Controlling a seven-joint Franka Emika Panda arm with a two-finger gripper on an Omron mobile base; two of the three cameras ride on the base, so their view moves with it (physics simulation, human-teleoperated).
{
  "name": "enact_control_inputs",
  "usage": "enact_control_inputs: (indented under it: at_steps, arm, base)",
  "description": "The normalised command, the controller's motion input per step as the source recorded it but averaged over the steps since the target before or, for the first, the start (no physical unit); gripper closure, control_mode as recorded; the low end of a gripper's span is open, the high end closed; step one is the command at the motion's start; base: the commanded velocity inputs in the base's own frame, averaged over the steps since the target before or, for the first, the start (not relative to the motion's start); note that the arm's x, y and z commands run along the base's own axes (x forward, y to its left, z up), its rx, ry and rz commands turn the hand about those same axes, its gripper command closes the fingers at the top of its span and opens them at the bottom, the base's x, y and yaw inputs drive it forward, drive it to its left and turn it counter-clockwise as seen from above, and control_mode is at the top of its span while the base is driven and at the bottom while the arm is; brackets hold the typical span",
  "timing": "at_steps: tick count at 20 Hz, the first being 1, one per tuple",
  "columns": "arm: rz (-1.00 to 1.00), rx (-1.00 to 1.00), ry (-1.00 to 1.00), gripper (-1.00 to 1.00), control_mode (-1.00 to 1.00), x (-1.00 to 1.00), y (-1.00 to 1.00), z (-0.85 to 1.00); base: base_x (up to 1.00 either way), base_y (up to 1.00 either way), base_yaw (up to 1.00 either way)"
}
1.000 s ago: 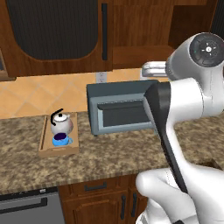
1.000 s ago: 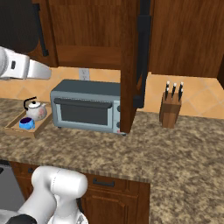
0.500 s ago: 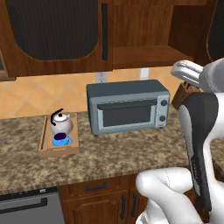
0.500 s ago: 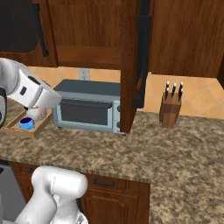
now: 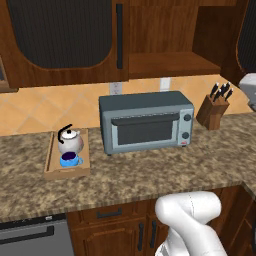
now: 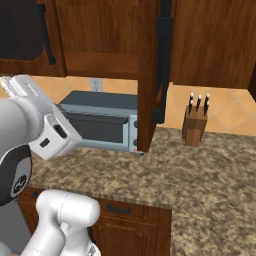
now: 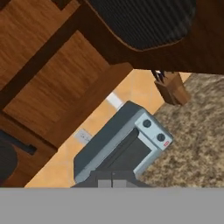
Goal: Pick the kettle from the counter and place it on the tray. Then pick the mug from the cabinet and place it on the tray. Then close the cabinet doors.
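Kettle (image 5: 69, 140) and blue mug (image 5: 69, 159) are sitting together on the wooden tray (image 5: 49, 161). Gripper (image 7: 112, 183) fingers are pressing together, holding nothing.

No readable text, labels, brands or numbers anywhere. The toaster oven (image 5: 146, 122) has two round knobs on its front panel, but no markings can be made out on them. The knife block (image 5: 216, 107) and cabinet doors (image 5: 60, 37) carry no signs either.
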Motion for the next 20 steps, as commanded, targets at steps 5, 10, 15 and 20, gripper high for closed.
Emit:
enact_control_inputs:
  at_steps: [5, 10, 15, 20]
  arm:
    - [0.0, 0.04, -0.02, 1.0, -1.0, -0.04, -0.2, -0.08]
    - [0.0, 0.11, -0.08, 1.0, -1.0, 0.0, -0.16, -0.16]
    - [0.0, 0.21, -0.14, 1.0, -1.0, -0.08, -0.3, -0.03]
    - [0.0, 0.23, -0.18, 1.0, -1.0, -0.32, -0.46, 0.0]
  base:
    - [0.0, 0.0, 0.0]
    - [0.0, 0.0, 0.0]
    - [0.0, 0.0, 0.0]
    - [0.0, 0.0, 0.0]
